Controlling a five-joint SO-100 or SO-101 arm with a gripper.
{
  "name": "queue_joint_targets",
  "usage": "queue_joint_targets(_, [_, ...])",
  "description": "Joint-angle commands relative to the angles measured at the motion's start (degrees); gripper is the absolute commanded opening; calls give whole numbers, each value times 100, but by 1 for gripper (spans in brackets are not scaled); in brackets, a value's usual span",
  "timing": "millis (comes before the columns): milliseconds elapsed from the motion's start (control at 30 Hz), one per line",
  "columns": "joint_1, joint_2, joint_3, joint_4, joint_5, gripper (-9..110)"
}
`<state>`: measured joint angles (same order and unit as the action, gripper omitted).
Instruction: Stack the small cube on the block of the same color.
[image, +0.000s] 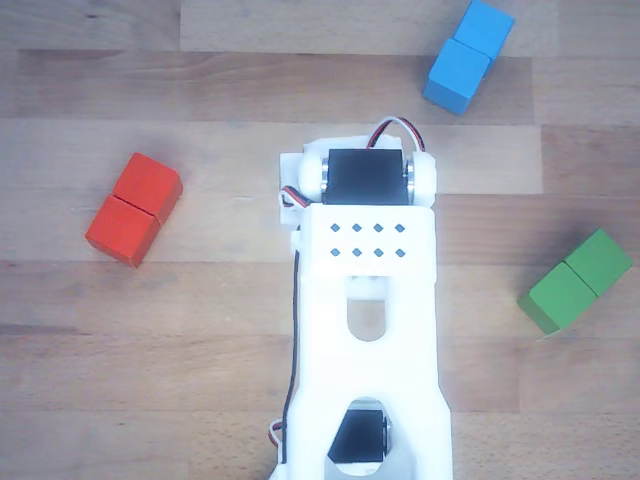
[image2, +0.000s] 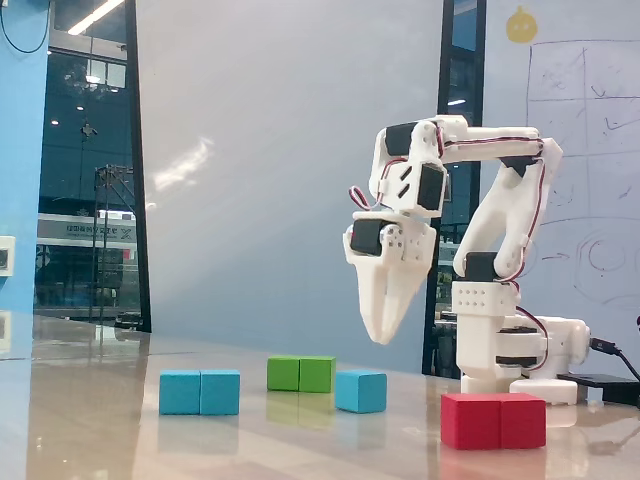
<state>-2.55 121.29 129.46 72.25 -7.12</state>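
Above the desk (image2: 90, 400) the jaws (image2: 381, 338) hung pointing down, seemingly almost together and empty, poised over the cube (image2: 361, 391), which sat just right of the green block (image2: 301, 374). Its target, the blue block (image2: 200, 392), lay further left, apart. No legible labels showed.

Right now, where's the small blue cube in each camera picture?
Fixed view: the small cube sits on the table, just right of the green block, below the claw.
Other view: not visible; the arm probably covers it.
Shared landmark: the green block, at the right edge there.
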Motion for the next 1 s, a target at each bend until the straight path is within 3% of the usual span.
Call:
queue_joint_targets(0, [0, 9, -563, -396, -97, 1])
queue_joint_targets(167, [0, -220, -510, -369, -97, 3])
queue_joint_targets(567, [105, -299, -466, 53, -35, 31])
queue_joint_targets(967, [773, -835, -97, 88, -97, 34])
